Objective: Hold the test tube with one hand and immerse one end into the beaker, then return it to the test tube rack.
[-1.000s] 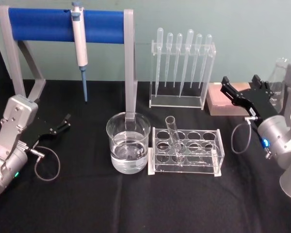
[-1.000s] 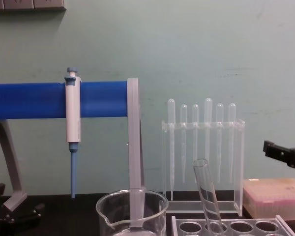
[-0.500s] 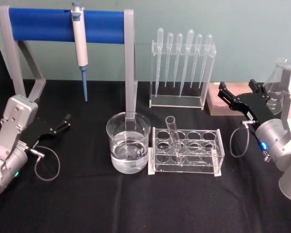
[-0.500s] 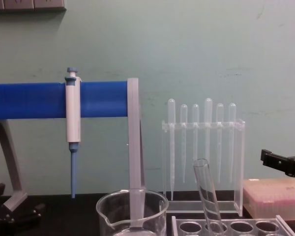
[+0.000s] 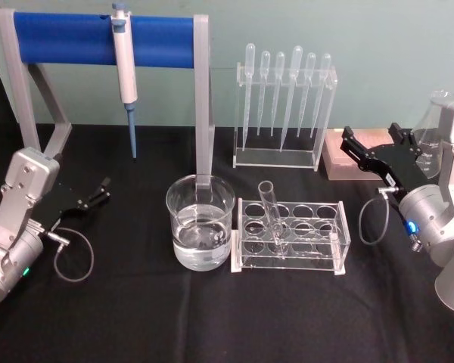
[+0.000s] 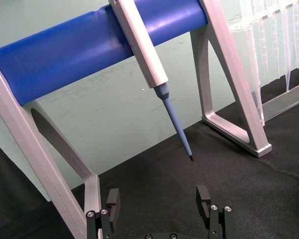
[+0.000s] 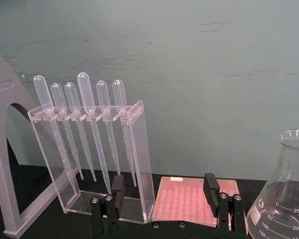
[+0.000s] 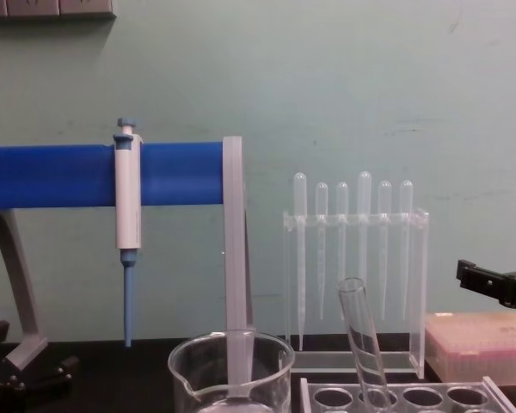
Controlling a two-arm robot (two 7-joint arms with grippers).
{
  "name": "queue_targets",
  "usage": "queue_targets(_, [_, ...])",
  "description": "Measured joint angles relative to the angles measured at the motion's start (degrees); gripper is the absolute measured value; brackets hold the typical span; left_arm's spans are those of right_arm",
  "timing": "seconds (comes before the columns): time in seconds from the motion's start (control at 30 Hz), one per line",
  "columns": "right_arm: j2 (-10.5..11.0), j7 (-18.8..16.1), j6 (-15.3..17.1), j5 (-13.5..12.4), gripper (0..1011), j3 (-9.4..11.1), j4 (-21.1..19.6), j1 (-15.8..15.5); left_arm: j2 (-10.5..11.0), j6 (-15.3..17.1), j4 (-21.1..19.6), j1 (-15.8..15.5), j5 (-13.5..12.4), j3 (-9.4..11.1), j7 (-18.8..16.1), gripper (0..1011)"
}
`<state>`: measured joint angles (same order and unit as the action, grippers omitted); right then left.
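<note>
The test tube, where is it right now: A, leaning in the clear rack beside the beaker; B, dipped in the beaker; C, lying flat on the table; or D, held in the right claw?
A: the test tube leans in the clear rack right of the beaker, with neither claw touching it.

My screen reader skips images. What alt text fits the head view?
A test tube leans in a clear rack beside a beaker of water on a black table. The open right claw hovers right of the rack; the left claw rests at far left.
</note>
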<state>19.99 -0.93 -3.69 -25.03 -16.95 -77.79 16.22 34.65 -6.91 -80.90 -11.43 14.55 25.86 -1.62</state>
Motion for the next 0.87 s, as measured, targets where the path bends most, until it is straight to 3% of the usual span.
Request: queue_targets(0.87, [0.0,0.2,-0.09,0.0,1003,0.0,-0.08,0.0,0.0,0.0,0.0,0.0,0.0,0.0,0.0,1000])
